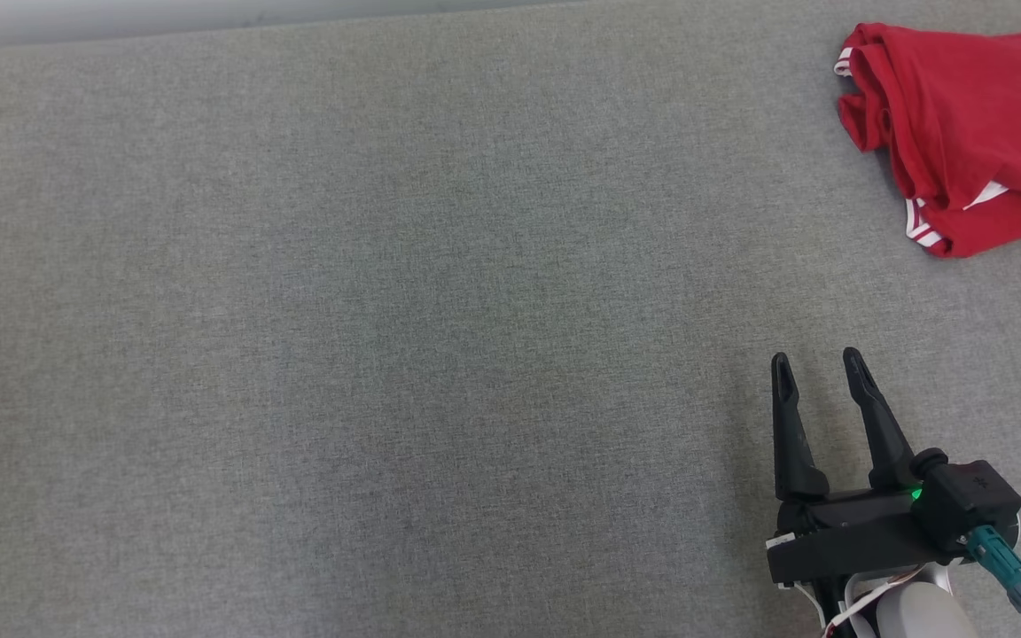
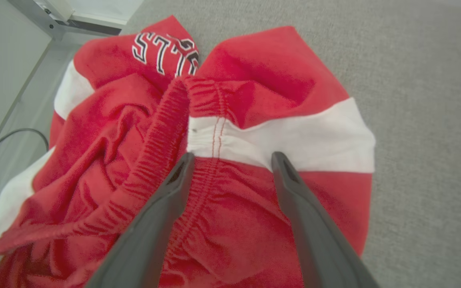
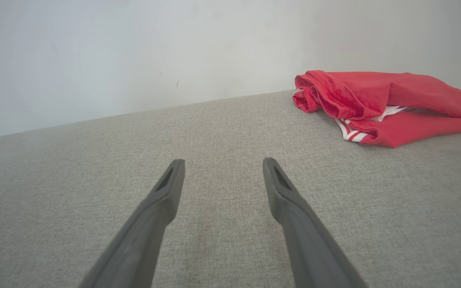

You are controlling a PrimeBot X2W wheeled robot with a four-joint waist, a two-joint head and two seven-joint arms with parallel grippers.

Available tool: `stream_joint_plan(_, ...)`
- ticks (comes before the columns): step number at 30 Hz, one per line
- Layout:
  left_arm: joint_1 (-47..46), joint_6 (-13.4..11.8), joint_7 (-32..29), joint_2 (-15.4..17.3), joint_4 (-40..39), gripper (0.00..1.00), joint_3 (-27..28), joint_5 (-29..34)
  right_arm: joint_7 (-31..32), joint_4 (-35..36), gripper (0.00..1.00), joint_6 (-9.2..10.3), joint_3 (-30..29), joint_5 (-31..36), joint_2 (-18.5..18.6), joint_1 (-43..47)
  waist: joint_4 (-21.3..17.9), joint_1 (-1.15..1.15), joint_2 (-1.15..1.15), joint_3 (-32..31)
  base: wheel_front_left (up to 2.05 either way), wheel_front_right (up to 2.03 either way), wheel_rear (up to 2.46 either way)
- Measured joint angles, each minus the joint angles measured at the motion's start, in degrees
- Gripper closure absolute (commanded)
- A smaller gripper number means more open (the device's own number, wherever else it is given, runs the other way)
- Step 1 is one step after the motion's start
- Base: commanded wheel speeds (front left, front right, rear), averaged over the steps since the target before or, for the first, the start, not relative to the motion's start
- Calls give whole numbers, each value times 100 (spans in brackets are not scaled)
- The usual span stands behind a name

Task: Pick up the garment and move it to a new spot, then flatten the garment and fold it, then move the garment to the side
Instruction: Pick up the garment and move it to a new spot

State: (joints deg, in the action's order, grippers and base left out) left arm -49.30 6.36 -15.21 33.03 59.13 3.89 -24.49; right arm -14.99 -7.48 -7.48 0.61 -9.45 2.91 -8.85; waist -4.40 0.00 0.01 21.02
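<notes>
Garment (image 2: 254,96) crumpled, long axis unclear

Lettering (image 2: 156,51): black block capitals with white outline. Reads "ST"; the next characters run into a fold and are not legible.
Carrier: red garment (image 2: 262,76) — printed on a red panel at its upper edge in the left wrist view, just above the gathered elastic waistband (image 2: 162,132).
Orientation: tilted, the row slanting down to the right.
Other marks: none legible.
</notes>
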Motion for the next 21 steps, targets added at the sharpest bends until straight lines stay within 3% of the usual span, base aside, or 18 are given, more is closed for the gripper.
stream_joint_plan(5, -166, -234, -768, -58, 310, 0, -16, -78, 1, -34, 0, 0, 23, 18, 0, 0, -4, 0, 0, -30, 0, 0, 0)
stream_joint_plan(13, -246, -381, -1263, -45, 427, 0, -55, -144, 0, -51, 0, 0, 14, 35, 0, 2, -91, 0, -1, -60, 0, 0, 0)
stream_joint_plan(14, -249, -376, -1262, -41, 427, 50, -58, -160, 0, -58, 0, 0, 4, 37, 0, 3, -94, 0, -1, -65, 0, 0, 0)
stream_joint_plan(15, -236, -359, -1255, -42, 424, 70, -65, -186, 0, -66, 0, 0, -5, 37, 1, 4, -94, 0, 0, -73, 0, 0, 0)
stream_joint_plan(16, -231, -342, -1213, -38, 423, 100, -71, -186, 1, -69, 0, 0, -11, 38, 2, 4, -93, 0, -1, -82, 0, 0, 0)
stream_joint_plan(21, -222, -275, -993, 12, 366, 100, -174, -164, 0, -75, 0, 0, -45, 48, 3, 15, -71, 0, -1, -129, 0, 0, 0)
